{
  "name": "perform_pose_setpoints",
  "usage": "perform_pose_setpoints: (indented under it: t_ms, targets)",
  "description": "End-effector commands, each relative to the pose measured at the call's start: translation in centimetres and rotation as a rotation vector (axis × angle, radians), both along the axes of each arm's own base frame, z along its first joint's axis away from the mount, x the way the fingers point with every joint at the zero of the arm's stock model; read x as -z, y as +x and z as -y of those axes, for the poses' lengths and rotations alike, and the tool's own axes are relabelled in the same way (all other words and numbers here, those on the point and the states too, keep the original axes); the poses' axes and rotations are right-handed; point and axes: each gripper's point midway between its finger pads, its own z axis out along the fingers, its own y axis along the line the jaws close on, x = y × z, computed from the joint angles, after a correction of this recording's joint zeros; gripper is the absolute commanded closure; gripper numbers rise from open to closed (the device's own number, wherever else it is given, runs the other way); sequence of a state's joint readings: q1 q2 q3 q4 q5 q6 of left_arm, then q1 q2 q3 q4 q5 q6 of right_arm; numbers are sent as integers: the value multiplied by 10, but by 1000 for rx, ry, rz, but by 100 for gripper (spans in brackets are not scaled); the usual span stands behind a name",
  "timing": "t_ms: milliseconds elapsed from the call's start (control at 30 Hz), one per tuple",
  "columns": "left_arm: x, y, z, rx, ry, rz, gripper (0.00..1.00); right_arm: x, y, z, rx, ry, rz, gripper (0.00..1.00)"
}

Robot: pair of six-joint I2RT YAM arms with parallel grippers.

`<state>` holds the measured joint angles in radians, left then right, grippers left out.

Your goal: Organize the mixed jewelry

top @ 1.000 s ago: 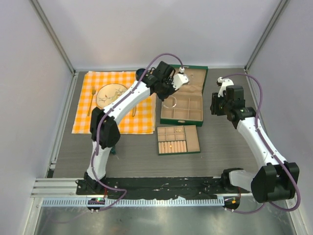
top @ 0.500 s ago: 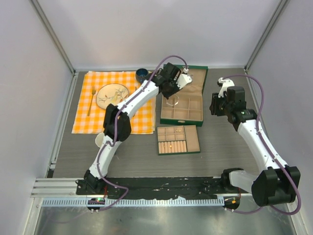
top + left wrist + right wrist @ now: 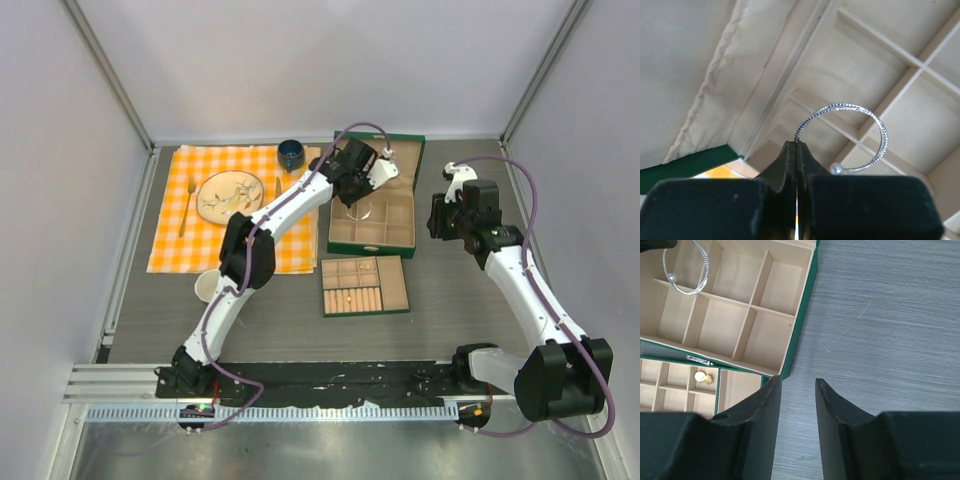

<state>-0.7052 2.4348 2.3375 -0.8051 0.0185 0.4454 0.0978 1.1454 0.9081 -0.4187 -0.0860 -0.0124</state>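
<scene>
Nearest us, about midway across the tabletop (image 3: 470, 310), lies the green tray (image 3: 364, 313) with its beige cells. The right wrist view shows a small gold piece (image 3: 701, 376) resting in one cell of the tray's far row. Just beyond the tray, toward the far edge, sits the open green box (image 3: 397, 235) with its beige dividers.

The right gripper (image 3: 797, 382) hangs over bare tabletop just to the right of the box. Its fingers are apart and hold nothing.

Over the far-left compartments of the box, the left gripper (image 3: 797, 145) has its fingers pressed together on the thin silver bangle (image 3: 842, 104), pinching the wire at one spot on the rim. The loop juts out from the fingertips, away from the gripper. Its wider span runs across the left wrist view, and its pearl-tipped end (image 3: 836, 170) curls back toward the fingers. We cannot tell whether the loop touches the dividers beneath it.
</scene>
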Motion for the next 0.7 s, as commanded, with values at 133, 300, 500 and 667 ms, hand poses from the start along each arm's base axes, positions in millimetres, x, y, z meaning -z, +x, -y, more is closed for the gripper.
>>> perform_pose_setpoints:
  t_ms: [133,300,500,667]
  targets:
    - [-5,-16,44,59,-62,25,100,-10,4,1,8,17,51,60]
    - [3,-30,52,83,-48,9,100,-9,3,0,4,18,49,60]
    - [12,-39,49,89,-29,-13,100,-9,2,0,3,23,52,61]
    - [24,-48,42,93,-5,-37,100,-10,1,1,4,25,55,61]
